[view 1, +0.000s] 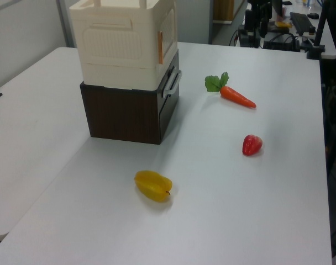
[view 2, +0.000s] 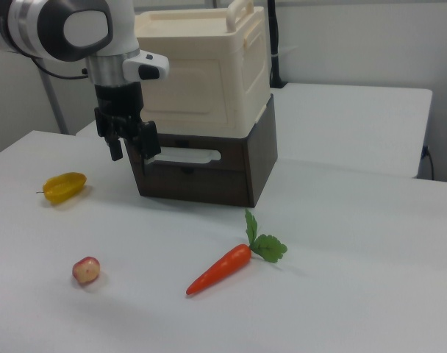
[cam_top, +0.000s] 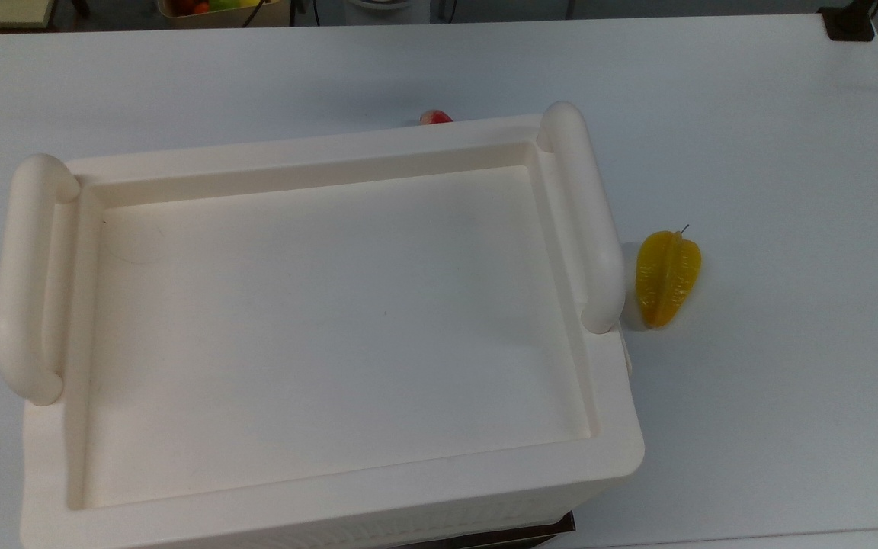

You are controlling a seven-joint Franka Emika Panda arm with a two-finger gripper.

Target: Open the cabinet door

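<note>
The cream cabinet (view 2: 201,70) stands on a dark brown base (view 2: 209,173). Its recessed top (cam_top: 317,320) has a rounded handle (cam_top: 588,221) at each end. The cabinet door (view 2: 181,79) is the flat front panel in the right view and lies flush with the box. In the left view the cabinet door (view 1: 168,32) faces right, with an orange tab at its near edge. My gripper (view 2: 131,151) hangs open, fingers down, in front of the cabinet's left front corner in the right view, level with the base. Nothing is between the fingers.
The base has a pale drawer handle (view 2: 183,156) just right of my gripper in the right view. On the white table lie a yellow starfruit (view 2: 64,187), a small red fruit (view 2: 86,270) and a carrot with green leaves (view 2: 227,268). The starfruit (cam_top: 666,278) is beside the cabinet's right end in the top view.
</note>
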